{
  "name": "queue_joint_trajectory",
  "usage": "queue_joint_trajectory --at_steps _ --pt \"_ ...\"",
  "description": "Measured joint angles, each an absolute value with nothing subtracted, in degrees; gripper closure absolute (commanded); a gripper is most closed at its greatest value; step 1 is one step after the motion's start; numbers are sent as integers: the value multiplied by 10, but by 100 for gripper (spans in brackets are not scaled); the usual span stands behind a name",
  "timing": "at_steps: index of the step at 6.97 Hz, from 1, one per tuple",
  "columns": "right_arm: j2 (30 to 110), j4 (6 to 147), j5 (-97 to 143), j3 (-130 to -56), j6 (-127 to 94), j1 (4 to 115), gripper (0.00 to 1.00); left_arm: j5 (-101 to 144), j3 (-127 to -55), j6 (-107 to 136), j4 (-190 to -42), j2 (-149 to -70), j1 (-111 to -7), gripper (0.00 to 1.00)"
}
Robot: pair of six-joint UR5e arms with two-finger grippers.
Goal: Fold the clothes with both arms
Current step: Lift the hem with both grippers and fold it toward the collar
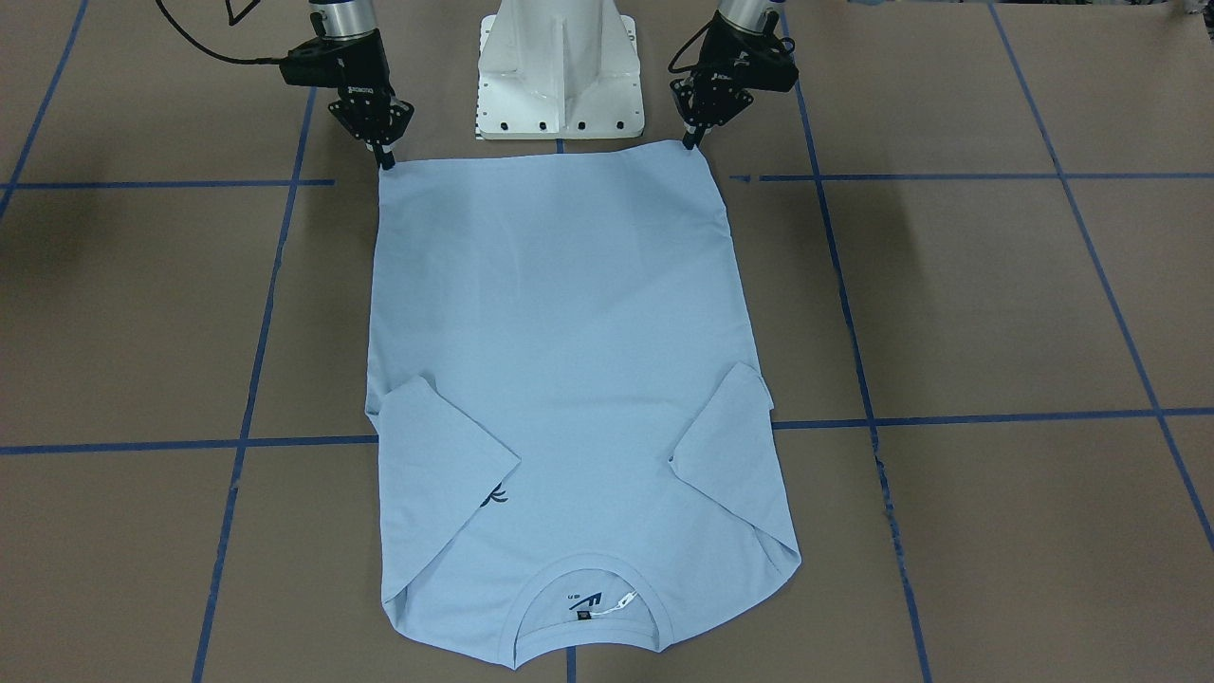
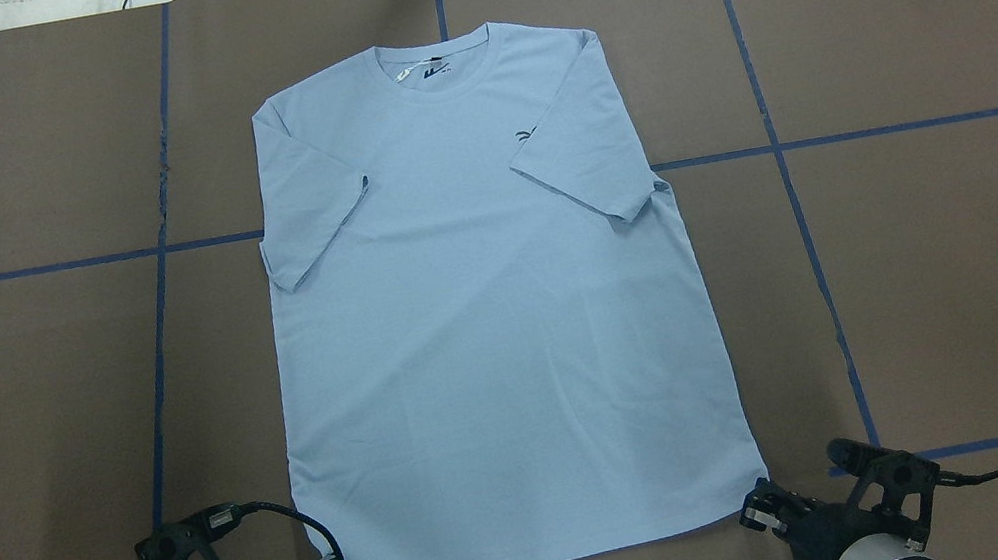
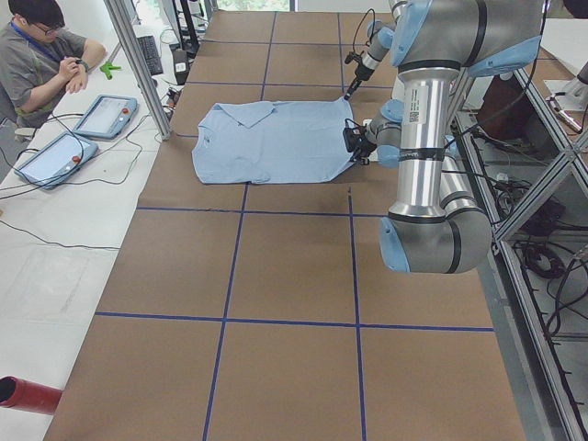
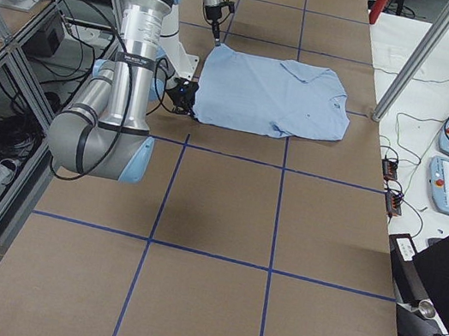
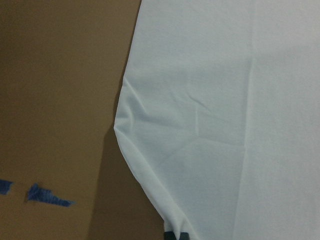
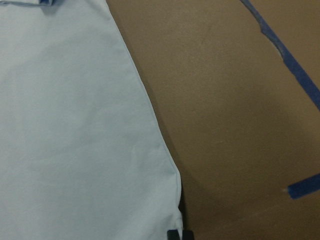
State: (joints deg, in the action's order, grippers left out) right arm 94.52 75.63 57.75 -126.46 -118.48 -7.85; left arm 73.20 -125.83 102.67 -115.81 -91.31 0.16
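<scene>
The light blue T-shirt (image 1: pixel 560 332) lies flat on the brown table, front up, collar away from the robot and both sleeves folded in over the chest. The sleeve partly covers the palm print (image 2: pixel 523 134). The dark neck label (image 1: pixel 583 615) shows inside the collar. My left gripper (image 1: pixel 690 142) is shut on one hem corner, which also shows in the left wrist view (image 5: pixel 175 235). My right gripper (image 1: pixel 385 161) is shut on the other hem corner, which also shows in the right wrist view (image 6: pixel 179 234). Both grippers sit low at the table, and the hem (image 2: pixel 545 556) runs between them.
The white pedestal base (image 1: pixel 560 76) stands just behind the hem. Blue tape lines (image 2: pixel 159 306) grid the brown table cover. An operator (image 3: pixel 46 55) sits beyond the far edge next to teach pendants (image 3: pixel 55 156). An upright metal post (image 3: pixel 138 64) stands near the collar side.
</scene>
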Motion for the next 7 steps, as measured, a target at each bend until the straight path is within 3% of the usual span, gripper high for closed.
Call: queue_joint_trajectory --at_steps 3,4,7 --pt "918 946 636 -1449 -1160 -60 100 814 -1417 998 -1037 -901 -12 100" --pt "872 1000 676 -1472 -1119 -21 100 854 -1455 966 -989 -921 -42 100" --pt "682 1126 816 -1422 -958 166 100 950 -1440 796 -906 -1013 -216 100"
